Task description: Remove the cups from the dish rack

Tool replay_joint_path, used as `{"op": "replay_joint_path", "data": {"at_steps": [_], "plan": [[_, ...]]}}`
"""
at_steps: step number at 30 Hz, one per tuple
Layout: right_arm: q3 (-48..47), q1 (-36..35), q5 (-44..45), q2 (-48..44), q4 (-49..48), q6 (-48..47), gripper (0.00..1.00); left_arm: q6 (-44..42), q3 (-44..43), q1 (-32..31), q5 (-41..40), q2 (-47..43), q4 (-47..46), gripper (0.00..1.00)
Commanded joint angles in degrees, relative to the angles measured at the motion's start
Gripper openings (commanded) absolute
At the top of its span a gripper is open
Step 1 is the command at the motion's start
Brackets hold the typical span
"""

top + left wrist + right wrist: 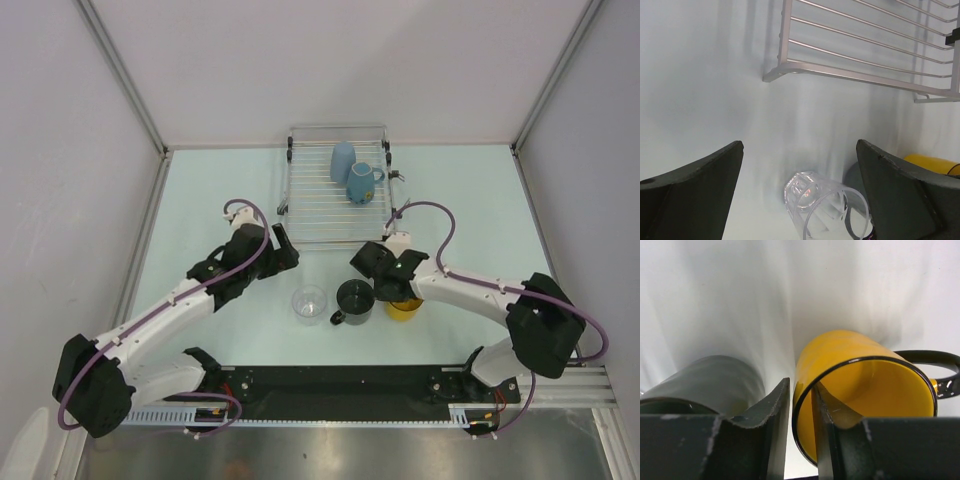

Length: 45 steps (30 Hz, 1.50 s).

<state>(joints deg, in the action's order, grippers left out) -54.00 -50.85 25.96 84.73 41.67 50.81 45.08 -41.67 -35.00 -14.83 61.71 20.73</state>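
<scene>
Right gripper [800, 386] low, straddling yellow mug [855, 347] rim; grip unclear.

Yellow mug [865, 385] close beside grey mug [705, 382]

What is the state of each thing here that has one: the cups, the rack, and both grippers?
dish rack: holds two cups.
pale blue cup: in the rack.
blue handled mug: in the rack.
clear glass tumbler: upright on the table, empty.
dark grey mug: upright on the table, empty.
yellow mug: upright on the table.
left gripper: jaws wide open, empty.
right gripper: jaws slightly open, astride the yellow mug's rim.
</scene>
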Motion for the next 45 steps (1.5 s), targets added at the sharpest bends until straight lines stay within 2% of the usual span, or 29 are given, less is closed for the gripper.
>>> {"op": "replay_joint_path", "data": {"at_steps": [1, 6, 12, 17, 22, 26, 29, 34, 38, 45], "plan": [[-0.3, -1.3, 4.0, -3.2, 2.6, 2.1, 0.30, 1.1, -0.9, -1.0, -0.7, 0.0, -0.6, 1.00], [-4.7, -1.4, 6.7, -7.6, 7.3, 1.7, 0.32, 0.0, -1.8, -1.3, -1.9, -0.5, -0.2, 1.00], [-15.2, -0.9, 11.7, -10.0, 11.8, -2.9, 0.34, -1.7, -4.6, -1.3, -3.6, -0.2, -0.1, 1.00], [-17.2, 0.7, 12.1, -11.6, 9.4, -7.4, 0.35, -4.7, -11.1, -1.3, -4.9, 4.0, 0.8, 1.00], [-12.5, 1.5, 11.0, -17.0, 0.5, -11.1, 0.35, -10.4, -20.4, -1.3, -7.0, 13.7, 2.1, 1.00], [-5.9, 2.8, 5.7, -23.5, -12.8, -15.9, 0.37, -15.5, -33.9, -1.8, -8.6, 24.4, 4.2, 1.00], [-2.3, 3.9, 2.5, -27.4, -18.7, -19.1, 0.41, -18.5, -42.9, -2.4, -9.1, 32.9, 5.9, 1.00], [0.7, 5.8, 0.8, -29.7, -23.6, -22.7, 0.45, -23.1, -54.3, -3.5, -9.6, 43.1, 5.9, 1.00], [1.7, 6.6, -0.6, -29.1, -24.4, -23.3, 0.45, -27.1, -56.6, -3.8, -7.7, 49.0, 1.6, 1.00], [2.8, 8.1, -3.4, -27.9, -25.2, -23.2, 0.45, -36.2, -52.5, -3.8, -3.3, 51.7, -15.6, 1.00]]}}
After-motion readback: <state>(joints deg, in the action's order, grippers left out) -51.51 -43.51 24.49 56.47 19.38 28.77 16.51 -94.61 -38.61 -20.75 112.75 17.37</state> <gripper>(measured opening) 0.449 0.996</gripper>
